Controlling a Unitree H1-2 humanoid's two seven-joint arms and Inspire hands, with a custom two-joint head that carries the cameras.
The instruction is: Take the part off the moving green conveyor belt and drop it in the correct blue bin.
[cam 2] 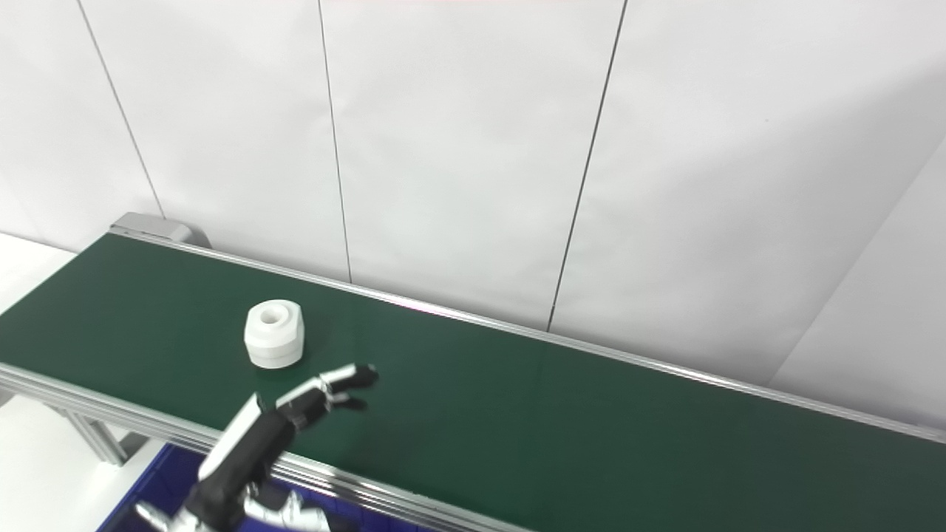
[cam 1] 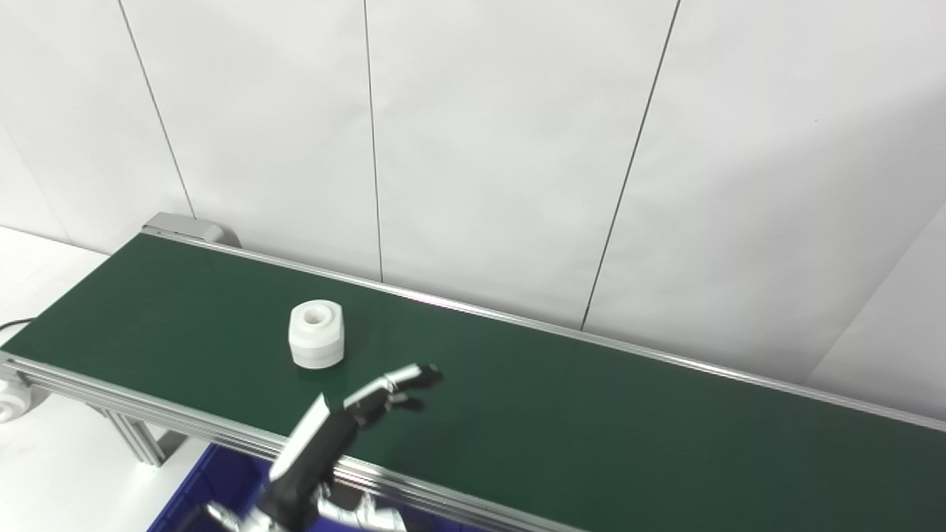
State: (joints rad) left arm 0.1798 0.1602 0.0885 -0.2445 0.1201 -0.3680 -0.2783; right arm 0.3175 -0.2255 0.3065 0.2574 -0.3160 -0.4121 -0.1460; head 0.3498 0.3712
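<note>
- Far out to the left of our fingers (cam 1: 414,377) the green conveyor belt (cam 1: 591,428) ends at a grey end cap (cam 1: 185,224), with a bit of white gear (cam 1: 13,403) poking out by the frame. Nothing there gets in the way.
- Next along is the white part (cam 1: 316,334), a chunky round thing with a hole in the top, sitting upright on the belt just left of and a little beyond our fingertips. Near, but not touching.
- Our left hand (cam 1: 369,406) reaches over the near rail (cam 1: 414,488), fingers spread apart and holding nothing. So we're at the reach step, grab not done yet.
- Next move, as we read it: swing left so the fingers come round both sides of the part, then close. The belt's supposed to be moving and we can't tell which way from a still, so timing is the tricky bit. Knocking it over looks like the main risk.
- Below the hand, under the rail, there's a blue bin (cam 1: 214,480), only partly in view, so we can't say if it's the correct one.
- Right of our fingers it's just bare belt and white wall panels (cam 1: 502,148). The right hand isn't in view.
</note>
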